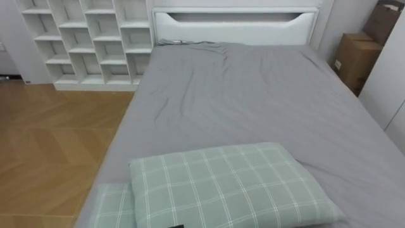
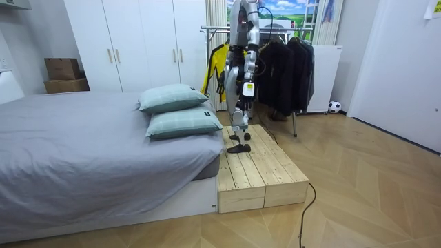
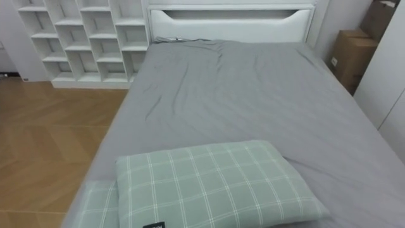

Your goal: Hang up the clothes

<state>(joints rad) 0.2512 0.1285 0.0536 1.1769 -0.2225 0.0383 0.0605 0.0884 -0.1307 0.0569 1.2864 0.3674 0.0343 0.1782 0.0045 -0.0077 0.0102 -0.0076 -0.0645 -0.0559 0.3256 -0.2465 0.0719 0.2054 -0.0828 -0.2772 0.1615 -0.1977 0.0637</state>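
Note:
I stand on a low wooden platform [image 2: 258, 169] at the pillow end of a bed, facing along it. Behind me a clothes rack [image 2: 279, 29] holds several dark jackets [image 2: 286, 69] and a yellow garment [image 2: 215, 69]. My left hand [image 2: 246, 89] hangs at my side in the room view, away from the rack and with nothing seen in it. Two green checked pillows [image 1: 228, 187] lie stacked right below my head camera.
The grey bed [image 1: 253, 95] stretches ahead to a white headboard [image 1: 234, 25]. White cube shelves [image 1: 88, 41] stand at the far left, cardboard boxes [image 1: 357, 57] at the far right. White wardrobes [image 2: 138, 41] line the wall. A small ball [image 2: 334, 107] lies on the floor.

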